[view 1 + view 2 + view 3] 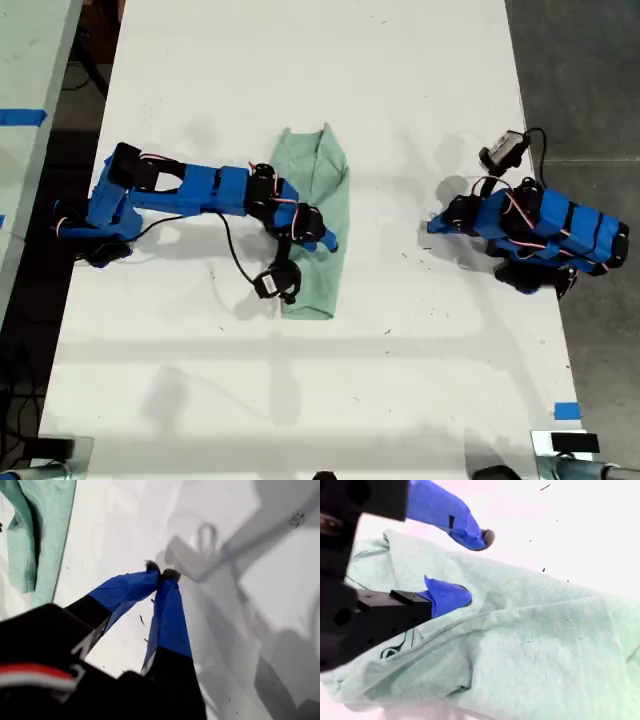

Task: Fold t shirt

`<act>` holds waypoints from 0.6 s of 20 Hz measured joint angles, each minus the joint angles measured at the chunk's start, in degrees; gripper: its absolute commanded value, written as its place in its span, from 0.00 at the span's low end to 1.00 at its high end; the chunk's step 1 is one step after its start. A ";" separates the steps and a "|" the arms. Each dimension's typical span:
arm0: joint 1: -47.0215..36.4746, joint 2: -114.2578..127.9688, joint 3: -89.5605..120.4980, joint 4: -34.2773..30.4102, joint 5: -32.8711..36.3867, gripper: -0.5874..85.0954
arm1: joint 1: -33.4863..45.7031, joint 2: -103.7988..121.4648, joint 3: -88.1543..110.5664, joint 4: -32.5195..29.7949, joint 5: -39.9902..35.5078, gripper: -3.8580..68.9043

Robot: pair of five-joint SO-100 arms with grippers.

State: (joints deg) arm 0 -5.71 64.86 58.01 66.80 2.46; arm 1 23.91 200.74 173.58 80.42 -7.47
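The pale mint-green t shirt (322,170) lies as a long narrow wrinkled strip in the middle of the white table (300,60). My second gripper (325,238) hovers over the strip's middle on the arm from the exterior view's left. In the second wrist view it (470,567) is open, one blue finger (451,597) above the cloth (535,645), the other near the cloth's edge. My first gripper (432,226), at the exterior view's right, is shut on nothing (161,573) over bare table, with the shirt (45,525) well away from it.
A black cable and wrist camera (272,284) hang beside the shirt's near end. Blue tape (566,410) marks the table at the exterior view's lower right. Dark floor (590,90) lies past the table's edge at the exterior view's right, and another table (25,60) stands at its left.
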 measured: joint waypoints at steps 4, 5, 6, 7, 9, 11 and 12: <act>-0.70 3.78 0.88 7.91 -0.18 0.01 | 0.00 0.00 0.00 0.00 0.00 0.08; -0.88 8.26 2.02 9.84 -0.18 0.01 | 0.00 0.00 0.00 0.00 0.00 0.08; -1.05 14.15 4.31 10.63 0.00 0.01 | 0.00 0.00 0.00 0.00 0.00 0.08; -1.49 20.92 8.00 10.46 0.62 0.01 | 0.00 0.00 0.00 0.00 0.00 0.08; -3.08 37.35 20.13 5.27 2.55 0.00 | 0.00 0.00 0.00 0.00 0.00 0.08; -7.56 57.57 39.55 -3.34 3.25 0.00 | 0.00 0.00 0.00 0.00 0.00 0.08; -10.55 68.73 51.50 -8.17 3.25 0.00 | 0.00 0.00 0.00 0.00 0.00 0.08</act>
State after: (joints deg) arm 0 -16.26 133.59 109.51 58.62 5.71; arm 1 23.91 200.74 173.58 80.42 -7.47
